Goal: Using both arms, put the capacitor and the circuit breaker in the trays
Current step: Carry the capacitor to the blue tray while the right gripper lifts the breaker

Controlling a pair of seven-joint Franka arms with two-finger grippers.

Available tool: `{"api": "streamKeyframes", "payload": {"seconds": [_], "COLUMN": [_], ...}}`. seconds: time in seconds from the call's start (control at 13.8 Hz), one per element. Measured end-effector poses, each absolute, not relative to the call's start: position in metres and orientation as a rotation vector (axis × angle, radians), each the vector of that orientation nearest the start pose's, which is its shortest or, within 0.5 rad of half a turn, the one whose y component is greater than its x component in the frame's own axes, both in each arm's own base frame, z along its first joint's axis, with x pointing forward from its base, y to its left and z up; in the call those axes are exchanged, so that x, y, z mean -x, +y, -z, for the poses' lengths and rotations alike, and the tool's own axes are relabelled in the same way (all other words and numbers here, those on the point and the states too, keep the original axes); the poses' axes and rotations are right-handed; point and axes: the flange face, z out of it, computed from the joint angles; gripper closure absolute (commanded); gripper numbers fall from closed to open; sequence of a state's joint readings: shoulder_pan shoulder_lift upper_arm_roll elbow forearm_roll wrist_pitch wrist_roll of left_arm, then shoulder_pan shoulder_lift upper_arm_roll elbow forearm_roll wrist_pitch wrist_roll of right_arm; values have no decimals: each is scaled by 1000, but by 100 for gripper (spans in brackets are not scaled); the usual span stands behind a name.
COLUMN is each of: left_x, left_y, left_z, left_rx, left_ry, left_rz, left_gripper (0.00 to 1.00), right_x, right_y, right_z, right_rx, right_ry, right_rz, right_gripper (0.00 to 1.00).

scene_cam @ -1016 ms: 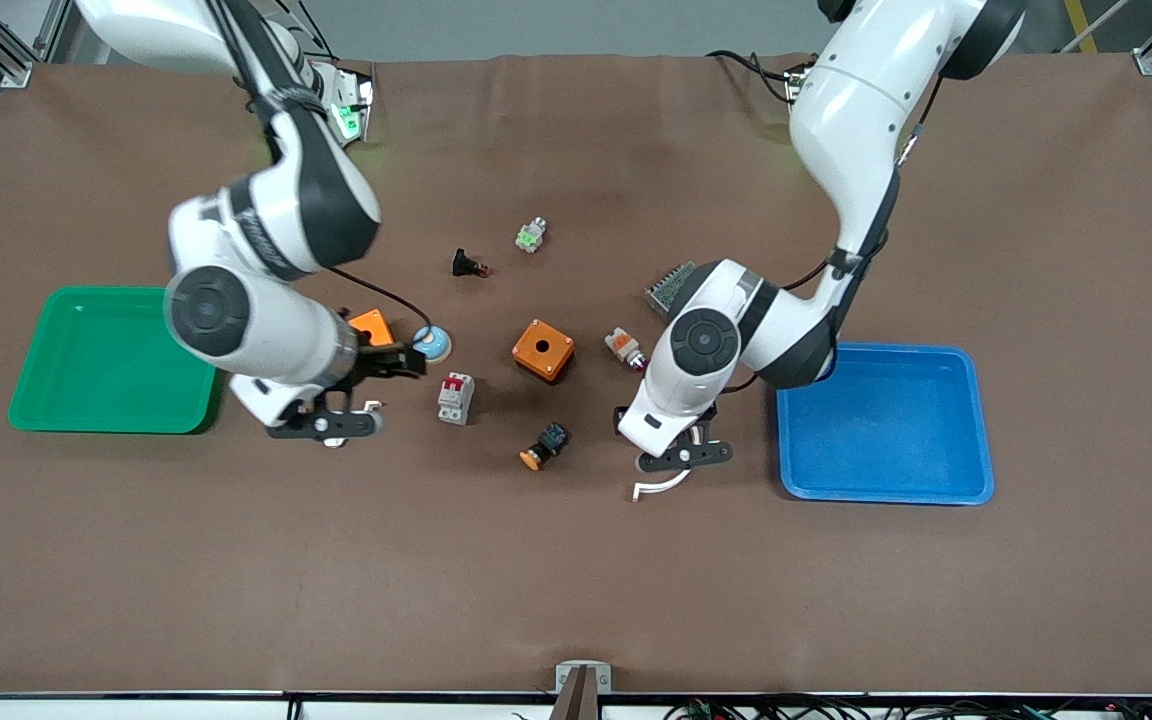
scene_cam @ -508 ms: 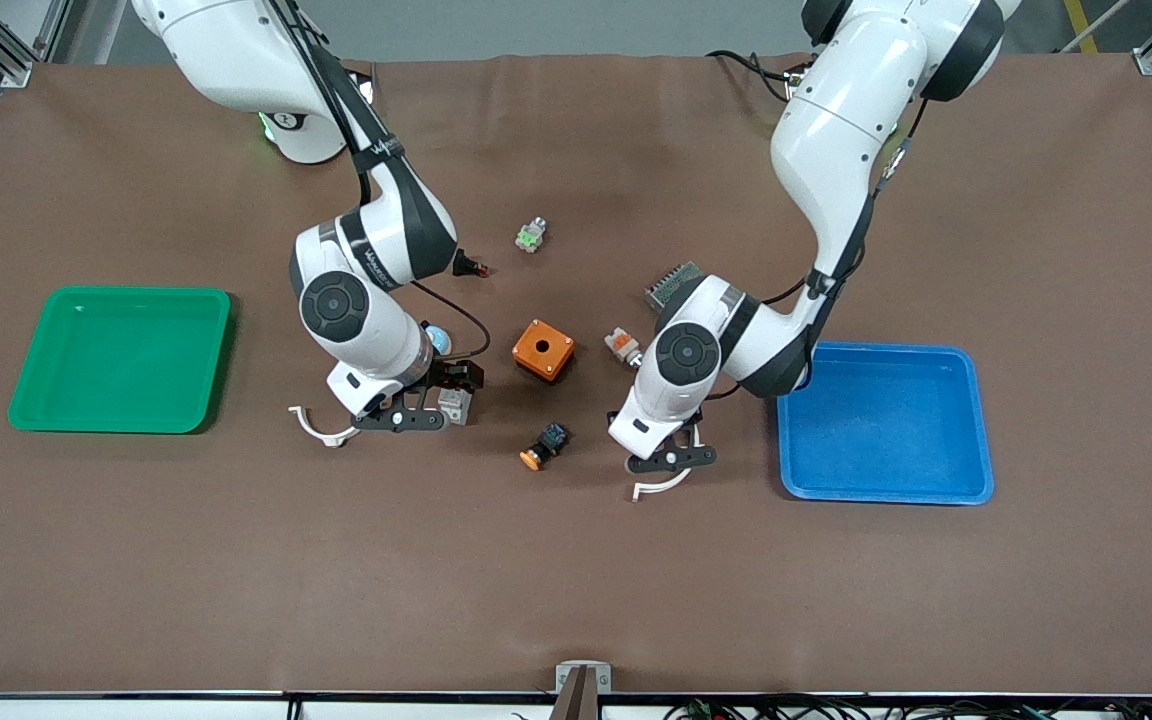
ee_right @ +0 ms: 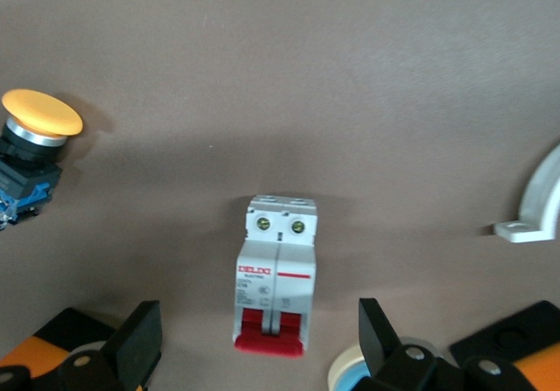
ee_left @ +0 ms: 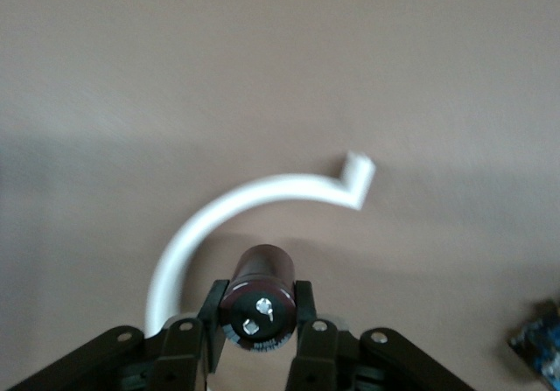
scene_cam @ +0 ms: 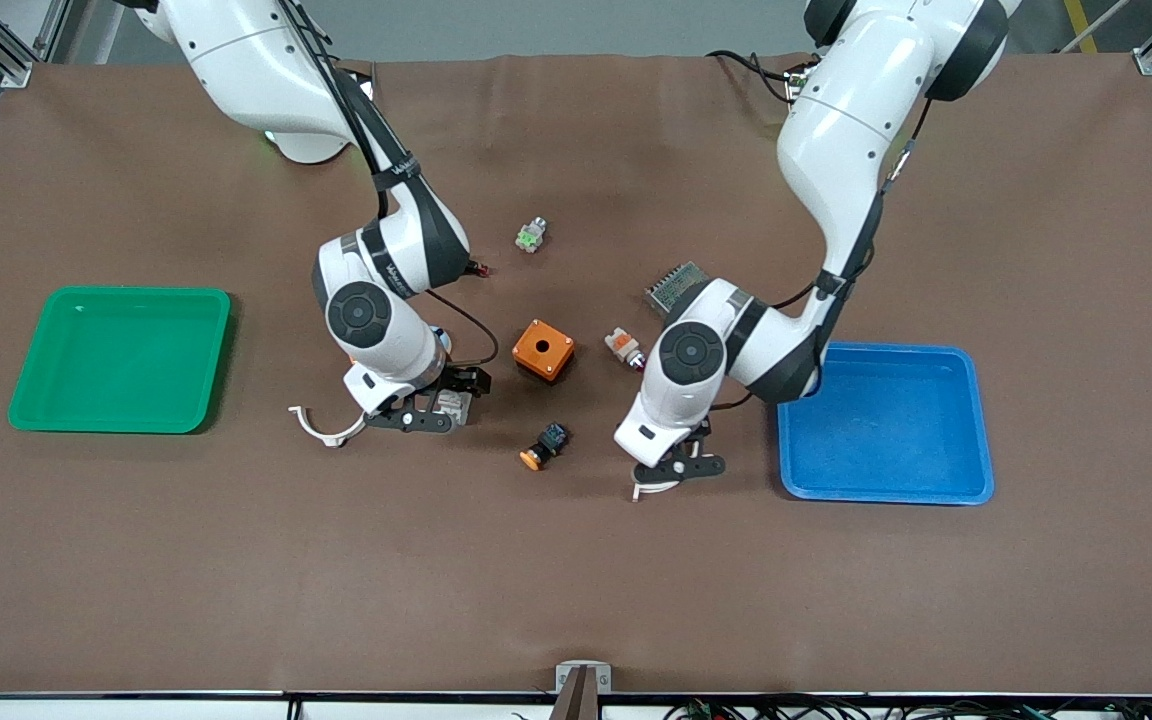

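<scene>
A brown mat is spread over the table, with a green tray at the right arm's end and a blue tray at the left arm's. The capacitor is seen clamped in the left gripper only in the left wrist view; in the front view that gripper is low over a white curved handle beside the blue tray. The circuit breaker is shown lying on the mat between the spread fingers of the right gripper, whereas the front view shows it largely hidden under that gripper.

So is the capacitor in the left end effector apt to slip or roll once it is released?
The capacitor is a smooth, glossy cylinder, so it would probably roll if laid on its side. The left end effector pinches only its curved sides, so it may twist or slip. It looks rigid and likely light.
</scene>
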State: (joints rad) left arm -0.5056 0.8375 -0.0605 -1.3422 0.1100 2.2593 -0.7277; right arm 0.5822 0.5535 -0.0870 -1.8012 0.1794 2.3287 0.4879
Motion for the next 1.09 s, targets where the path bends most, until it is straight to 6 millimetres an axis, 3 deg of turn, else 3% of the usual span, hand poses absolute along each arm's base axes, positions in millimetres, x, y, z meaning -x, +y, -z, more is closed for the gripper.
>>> {"api": "streamKeyframes", "payload": {"seconds": [0.07,0.29,0.36,0.51,0.73,0.87,1.02,1.09], "left_x": [-649,-673,-677,-680,-671,-657,-638,-628], "left_y": [-372,-297,-268,-206,-122,-82,-55,-49], "left_z": [-250,-307,-319,-326,-312,-289,-259,-244], "left_rx": [3131,3077,3068,3054,3044,3053,3064,3067], "left_ry": [-218,-229,-203,-139,-88,-73,-68,-73], "left_rz": [138,67,49,5,-78,-77,-78,-85], "left_gripper": [100,100,100,100,100,100,99,99], "right_x": [-570,-570,-569,-569,-572,-576,-584,-588], "right_y": [318,318,319,319,317,313,297,279], "right_z": [-232,-216,-214,-214,-216,-228,-268,-300], "right_rx": [3074,3079,3080,3080,3080,3085,3093,3096], "right_ry": [163,166,164,162,171,181,213,244], "right_rz": [-85,-80,-80,-80,-74,-93,-158,-200], "right_gripper": [11,48,61,78,81,82,82,82]}}
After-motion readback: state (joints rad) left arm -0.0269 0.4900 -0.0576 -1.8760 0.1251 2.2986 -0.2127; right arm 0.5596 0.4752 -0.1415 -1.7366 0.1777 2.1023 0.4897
